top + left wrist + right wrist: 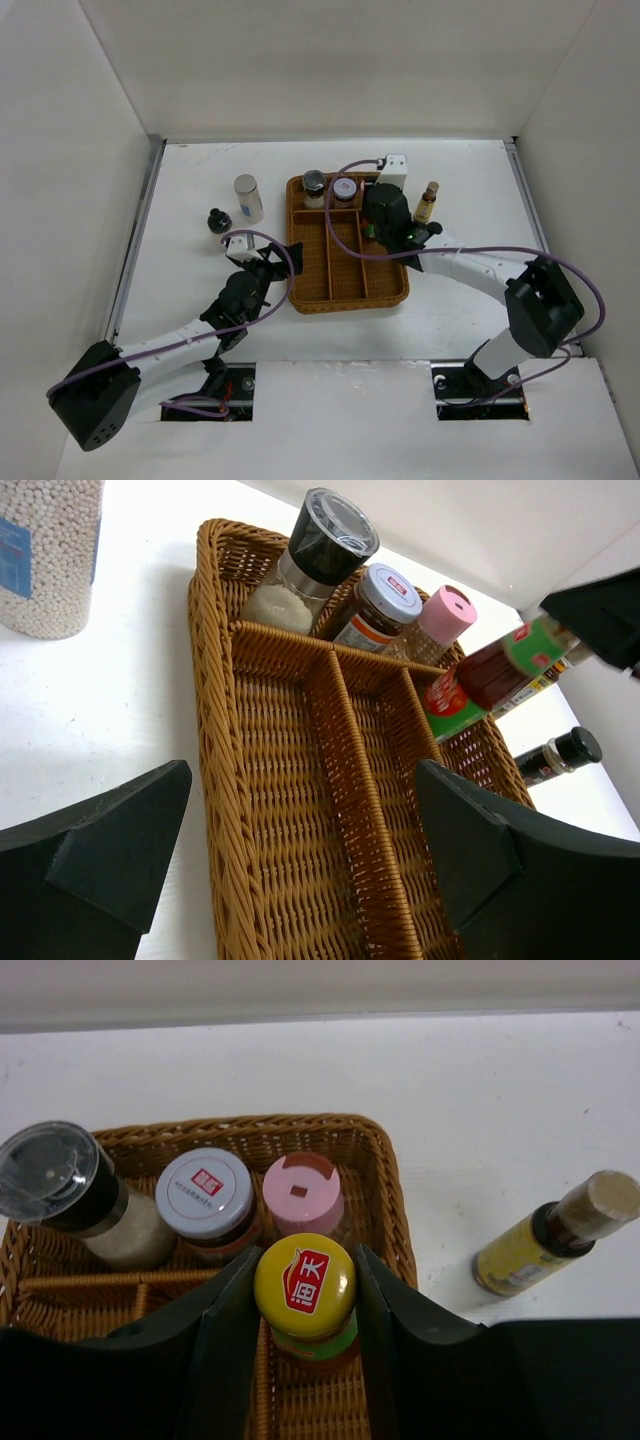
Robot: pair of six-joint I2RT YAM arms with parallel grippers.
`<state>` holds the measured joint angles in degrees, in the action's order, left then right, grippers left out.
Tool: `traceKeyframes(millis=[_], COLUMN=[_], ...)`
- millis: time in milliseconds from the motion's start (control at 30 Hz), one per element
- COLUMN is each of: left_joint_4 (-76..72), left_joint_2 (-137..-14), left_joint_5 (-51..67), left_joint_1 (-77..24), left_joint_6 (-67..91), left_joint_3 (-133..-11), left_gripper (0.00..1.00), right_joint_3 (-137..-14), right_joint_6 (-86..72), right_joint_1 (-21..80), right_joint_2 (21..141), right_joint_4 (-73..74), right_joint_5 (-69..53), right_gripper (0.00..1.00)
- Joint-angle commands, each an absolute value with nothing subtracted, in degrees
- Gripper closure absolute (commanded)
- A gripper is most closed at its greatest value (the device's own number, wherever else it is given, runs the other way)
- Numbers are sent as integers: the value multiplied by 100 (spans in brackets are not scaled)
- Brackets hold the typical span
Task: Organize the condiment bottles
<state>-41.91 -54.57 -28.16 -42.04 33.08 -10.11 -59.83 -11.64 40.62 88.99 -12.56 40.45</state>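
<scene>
My right gripper [307, 1260] is shut on a yellow-capped sauce bottle [305, 1280], gripping it at the cap over the right-hand compartment of the wicker tray [350, 303]. In the left wrist view this bottle [490, 675] hangs tilted above the tray. Across the tray's back compartment stand a dark-capped grinder [60, 1190], a grey-capped jar [205, 1200] and a pink-capped bottle [300, 1192]. My left gripper [300, 820] is open and empty at the middle of the tray's left edge. A white cylinder [248, 198] and a small black-capped bottle [219, 220] stand on the table left of the tray.
A tan-capped bottle with a yellow label [427, 203] stands on the table just right of the tray, close to my right arm. White walls close in the table on the left, back and right. Purple cables loop off both arms.
</scene>
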Motion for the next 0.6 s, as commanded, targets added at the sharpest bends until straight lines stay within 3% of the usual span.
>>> traceKeyframes(millis=[0, 167, 233, 333, 567], left_joint_4=[-4579, -4579, -4579, -4579, -4579], left_joint_2=[-5441, -5484, -5484, -5484, -5467], left_joint_5=[-2760, -2760, -2768, -2760, -2760], left_joint_1=[-4205, -4223, -4223, -4214, -4205], left_joint_6=[3366, 3375, 3375, 3375, 3375], left_joint_3=[-1055, -1063, -1063, -1063, -1055], left_gripper=[4, 4, 4, 4, 4], right_joint_3=[-5811, -5529, -5520, -5528, -5002], right_joint_6=[-1458, -1705, -1679, -1609, -1792], right_joint_1=[4223, 4241, 4249, 4249, 3434], right_joint_2=[8833, 8763, 8667, 8316, 6936], right_joint_4=[-2004, -2022, -1969, -1846, -1433], right_joint_5=[4087, 4069, 4069, 4052, 3508], right_gripper=[59, 44, 31, 20, 16])
